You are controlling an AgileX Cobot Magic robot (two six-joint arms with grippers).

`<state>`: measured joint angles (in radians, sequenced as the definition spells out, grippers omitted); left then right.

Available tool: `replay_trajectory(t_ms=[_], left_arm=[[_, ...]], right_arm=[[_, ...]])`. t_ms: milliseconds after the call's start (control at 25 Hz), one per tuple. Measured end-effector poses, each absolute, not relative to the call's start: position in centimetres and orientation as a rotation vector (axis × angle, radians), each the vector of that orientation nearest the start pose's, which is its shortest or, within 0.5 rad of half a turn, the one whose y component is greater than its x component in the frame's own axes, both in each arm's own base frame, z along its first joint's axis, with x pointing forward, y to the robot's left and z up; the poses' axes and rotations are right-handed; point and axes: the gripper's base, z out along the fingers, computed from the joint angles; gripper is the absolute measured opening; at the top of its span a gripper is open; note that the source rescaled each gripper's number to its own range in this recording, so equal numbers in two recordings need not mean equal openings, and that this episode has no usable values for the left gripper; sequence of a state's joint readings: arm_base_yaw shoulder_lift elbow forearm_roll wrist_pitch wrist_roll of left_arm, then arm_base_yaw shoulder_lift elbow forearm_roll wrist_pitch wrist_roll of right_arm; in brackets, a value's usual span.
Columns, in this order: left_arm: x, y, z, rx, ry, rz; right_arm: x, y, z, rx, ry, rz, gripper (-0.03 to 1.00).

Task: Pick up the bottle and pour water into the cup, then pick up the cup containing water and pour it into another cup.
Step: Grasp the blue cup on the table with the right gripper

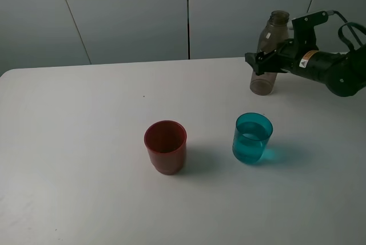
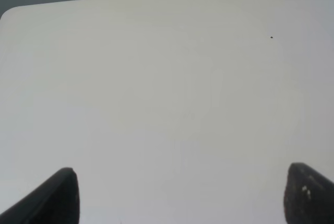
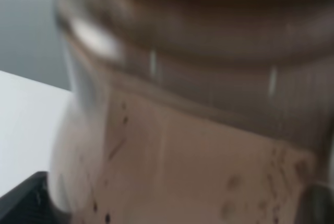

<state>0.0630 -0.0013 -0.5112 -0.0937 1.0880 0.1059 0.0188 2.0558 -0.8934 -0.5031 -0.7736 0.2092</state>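
The smoky grey-brown bottle [image 1: 269, 45] stands at the back right of the white table [image 1: 86, 142], its base on or just above the surface. My right gripper [image 1: 266, 61] is shut around its middle; in the right wrist view the bottle [image 3: 198, 130] fills the picture, with a dark fingertip [image 3: 26, 200] at its side. The teal cup [image 1: 252, 137] stands nearer the front with water in it. The red cup [image 1: 165, 146] stands to its left and looks empty. My left gripper [image 2: 180, 198] is open over bare table [image 2: 156, 78] and is out of the exterior view.
Grey wall panels [image 1: 131, 11] rise just behind the table's far edge. A tiny dark speck [image 1: 143, 96] lies on the tabletop left of centre.
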Motion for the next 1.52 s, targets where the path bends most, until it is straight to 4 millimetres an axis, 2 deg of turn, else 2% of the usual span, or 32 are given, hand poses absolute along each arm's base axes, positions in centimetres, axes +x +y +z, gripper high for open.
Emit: replay_trajectory(t_ms=[120,360,640,760,840,920,1040,1320,1520], left_arm=[[-0.7,-0.8,27.8,0.051,2.055,-0.008],[-0.7,-0.8,27.8,0.051,2.055,-0.008],[-0.7,-0.8,27.8,0.051,2.055,-0.008],[-0.7,-0.8,27.8,0.051,2.055,-0.008],[-0.7,-0.8,27.8,0.051,2.055,-0.008],[-0.7,-0.8,27.8,0.051,2.055,-0.008],[-0.7,-0.8,27.8,0.051,2.055,-0.008],[-0.7,-0.8,27.8,0.051,2.055,-0.008],[-0.7,-0.8,27.8,0.051,2.055,-0.008]], right_arm=[[37.9,3.8,13.4,-0.401,1.849,0.225,0.99],[35.9,3.7,17.2,-0.399,1.777,0.213,0.99],[33.6,3.8,22.7,-0.350,1.654,0.249,0.99],[31.9,3.9,25.0,-0.320,1.615,0.293,0.99],[30.5,3.9,25.8,-0.301,1.601,0.318,0.99],[28.8,3.9,26.1,-0.285,1.598,0.332,0.99],[26.3,3.8,25.5,-0.276,1.622,0.342,0.99],[20.8,3.4,22.1,-0.196,1.727,0.359,0.99],[18.1,3.2,20.0,-0.170,1.794,0.367,0.99]])
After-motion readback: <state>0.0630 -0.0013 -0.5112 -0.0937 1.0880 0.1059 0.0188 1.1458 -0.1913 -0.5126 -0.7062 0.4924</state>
